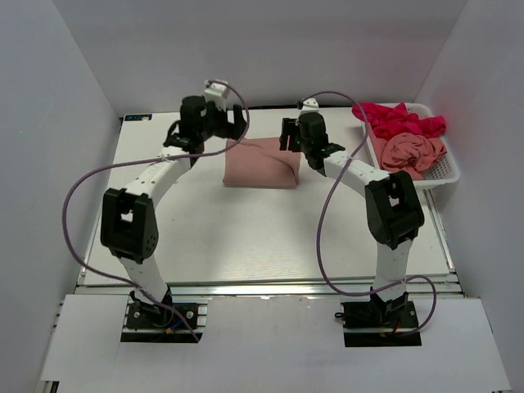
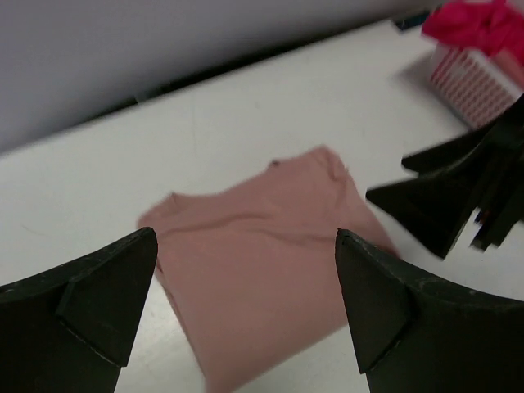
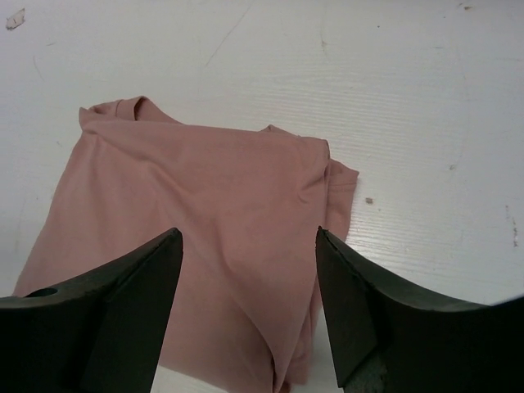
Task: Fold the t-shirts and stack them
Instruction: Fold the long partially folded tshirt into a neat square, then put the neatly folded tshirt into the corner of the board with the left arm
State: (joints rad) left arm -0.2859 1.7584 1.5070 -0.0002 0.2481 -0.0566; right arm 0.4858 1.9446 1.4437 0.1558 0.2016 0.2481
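A folded salmon-pink t-shirt (image 1: pixel 260 164) lies flat on the white table, toward the back. My left gripper (image 1: pixel 234 123) hovers open just off its left back corner. My right gripper (image 1: pixel 288 136) hovers open at its right back corner. In the left wrist view the t-shirt (image 2: pixel 262 278) lies below the wide-open left gripper (image 2: pixel 246 236), apart from it. In the right wrist view the same t-shirt (image 3: pixel 196 237) shows under the open right gripper (image 3: pixel 248 232), with nothing between the fingers. A magenta-red t-shirt (image 1: pixel 397 119) and a crumpled salmon one (image 1: pixel 412 151) sit in the basket.
The white mesh basket (image 1: pixel 442 178) stands at the back right corner, close to the right wall. White walls enclose the table on the left, back and right. My right gripper's dark fingers (image 2: pixel 446 196) show at the right of the left wrist view.
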